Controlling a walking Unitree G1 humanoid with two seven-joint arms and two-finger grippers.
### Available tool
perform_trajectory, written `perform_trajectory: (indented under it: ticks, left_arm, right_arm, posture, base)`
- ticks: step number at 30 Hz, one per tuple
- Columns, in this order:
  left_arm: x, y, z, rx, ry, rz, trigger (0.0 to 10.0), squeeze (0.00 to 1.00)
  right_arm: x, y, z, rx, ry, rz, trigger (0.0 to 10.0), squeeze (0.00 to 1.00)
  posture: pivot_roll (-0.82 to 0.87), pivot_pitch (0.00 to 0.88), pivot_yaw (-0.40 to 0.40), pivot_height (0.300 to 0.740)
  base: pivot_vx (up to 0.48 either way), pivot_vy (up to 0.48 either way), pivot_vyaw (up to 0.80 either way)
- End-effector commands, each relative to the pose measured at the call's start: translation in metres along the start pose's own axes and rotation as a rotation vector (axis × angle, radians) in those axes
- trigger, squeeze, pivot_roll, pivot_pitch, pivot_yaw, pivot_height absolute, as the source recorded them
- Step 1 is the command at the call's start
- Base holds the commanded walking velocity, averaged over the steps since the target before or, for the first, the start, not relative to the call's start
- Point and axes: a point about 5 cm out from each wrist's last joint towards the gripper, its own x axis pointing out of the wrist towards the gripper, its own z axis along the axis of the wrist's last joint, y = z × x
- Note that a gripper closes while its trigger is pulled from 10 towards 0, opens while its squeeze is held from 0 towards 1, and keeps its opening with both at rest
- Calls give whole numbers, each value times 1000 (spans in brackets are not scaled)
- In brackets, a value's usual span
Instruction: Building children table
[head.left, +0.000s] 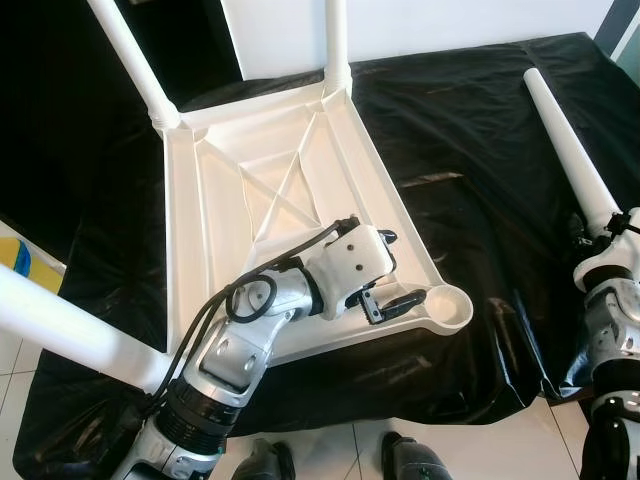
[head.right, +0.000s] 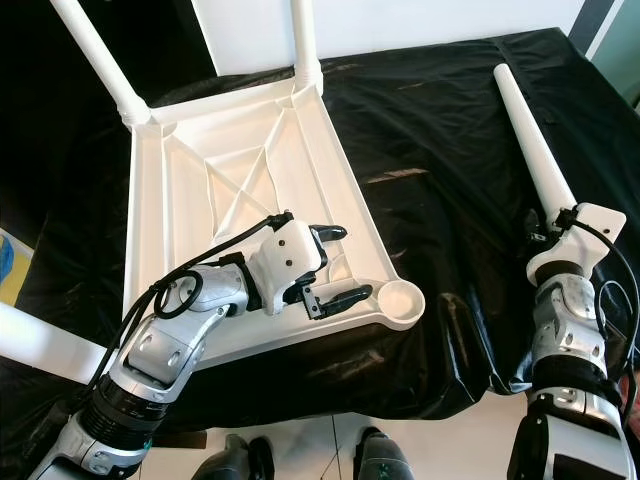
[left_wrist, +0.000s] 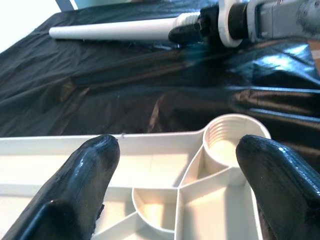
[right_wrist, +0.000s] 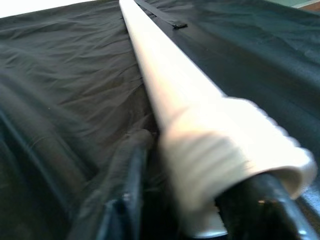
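Note:
A white plastic tabletop (head.left: 230, 215) lies upside down on a black cloth. Legs stand in its two far corners (head.left: 130, 60) (head.left: 337, 40) and in its near left corner (head.left: 70, 330). The near right corner has an empty threaded socket (head.left: 447, 305) (left_wrist: 235, 135). My left gripper (head.left: 400, 268) hovers open just inside that corner, its fingertips (left_wrist: 95, 160) on either side of the socket's ribs, holding nothing. To the right, a loose white leg (head.right: 530, 140) lies on the cloth. My right gripper (head.right: 548, 232) is open at the leg's threaded end (right_wrist: 220, 150), one finger inside it.
The black cloth (head.left: 470, 130) hangs over the near edge of the surface, with tile floor (head.left: 500, 445) below. My feet (head.left: 415, 462) stand close to that edge. A yellow and blue object (head.left: 20, 262) lies at the far left.

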Motion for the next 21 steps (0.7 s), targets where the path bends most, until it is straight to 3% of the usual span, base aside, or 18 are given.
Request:
perform_trajectory:
  ticks: [1,8,12,16,17,19,21]
  left_arm:
    - [0,4,-2,7,3,86,10000,0]
    - [-1,7,-5,12,17,124,10000,0]
    - [-4,14,-9,2,36,168,10000,0]
    - [-4,15,-9,0,38,173,10000,0]
    - [-5,18,-10,-7,40,197,10000,0]
    - [-6,21,-10,-15,40,215,10000,0]
    - [-10,36,-11,-46,35,298,10000,0]
  right_arm:
    - [-1,0,-6,-6,31,7,0,0]
    - [7,14,2,-25,-8,72,0,0]
    - [7,32,10,-70,-98,97,0,0]
    - [7,34,11,-72,-110,99,0,0]
    - [6,42,12,-74,-127,108,10000,0]
    - [5,48,12,-78,-138,115,10000,0]
    - [3,68,17,-122,-192,140,10000,0]
  posture:
    - [-85,163,48,740]
    - [-75,154,30,740]
    - [-72,147,23,740]
    - [-72,147,23,740]
    - [-71,142,19,740]
    - [-72,139,18,740]
    - [-71,131,19,740]
  base:
    - [0,0,0]
    - [0,0,0]
    - [0,0,0]
    - [0,0,0]
    - [0,0,0]
    - [0,0,0]
    - [0,0,0]
